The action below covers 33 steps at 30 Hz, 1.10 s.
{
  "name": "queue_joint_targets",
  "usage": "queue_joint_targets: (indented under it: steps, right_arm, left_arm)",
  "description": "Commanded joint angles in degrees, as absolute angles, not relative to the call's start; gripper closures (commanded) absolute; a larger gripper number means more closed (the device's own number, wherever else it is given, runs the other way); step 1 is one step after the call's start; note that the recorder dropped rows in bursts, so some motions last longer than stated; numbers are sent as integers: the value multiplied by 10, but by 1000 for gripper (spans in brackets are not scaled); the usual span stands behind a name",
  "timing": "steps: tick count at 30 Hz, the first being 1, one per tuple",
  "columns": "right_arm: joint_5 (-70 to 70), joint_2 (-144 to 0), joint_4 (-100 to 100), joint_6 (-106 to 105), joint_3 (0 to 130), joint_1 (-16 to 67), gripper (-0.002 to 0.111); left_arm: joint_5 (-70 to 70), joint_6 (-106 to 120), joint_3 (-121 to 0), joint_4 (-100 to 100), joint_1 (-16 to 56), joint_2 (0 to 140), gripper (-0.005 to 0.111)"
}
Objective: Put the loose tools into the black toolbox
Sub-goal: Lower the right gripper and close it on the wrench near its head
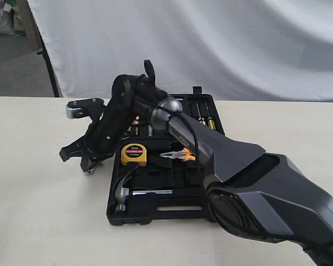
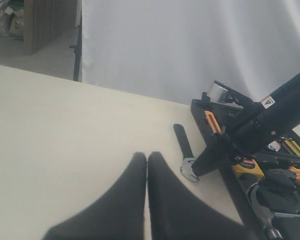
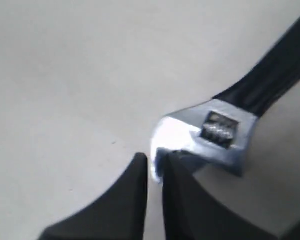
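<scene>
Robot lab setup, white backdrop sheet (image 1: 211, 44), pale table (image 1: 33, 194)

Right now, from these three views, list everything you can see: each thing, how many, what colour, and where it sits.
table: one, cream, under everything.
backdrop: one, white, behind the table.
black toolbox: one, open on the table.
claw hammer: one, steel, toolbox's near half.
tape measure: one, yellow, inside the toolbox.
pliers: one pair, orange handles, beside the tape measure.
screwdrivers: count unclear, yellow-and-black, far half.
adjustable wrench: one, silver head, black handle, on the table beside the toolbox.
right pincer: one, black, closing on the wrench's head.
left pincer: one, black, shut, empty.
</scene>
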State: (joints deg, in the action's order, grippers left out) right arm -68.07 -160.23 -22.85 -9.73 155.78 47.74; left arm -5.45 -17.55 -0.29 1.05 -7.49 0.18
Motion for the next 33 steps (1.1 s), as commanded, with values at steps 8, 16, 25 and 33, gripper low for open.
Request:
queue_joint_targets:
  steps: [8, 16, 25, 33]
  right_arm:
    - [-700, -1587, -260, -123, 1554, 527, 109]
    - [-700, -1561, -208, -111, 1554, 527, 109]
    - [-700, -1561, -143, -111, 1554, 525, 109]
    - [-670, -1561, -62, -59, 1554, 525, 84]
  left_arm:
    - [-50, -178, -4, 13, -89, 0, 106]
    - [-50, -178, -4, 13, -89, 0, 106]
    - [-50, -178, -4, 13, -89, 0, 106]
    - [-50, -178, -4, 13, -89, 0, 106]
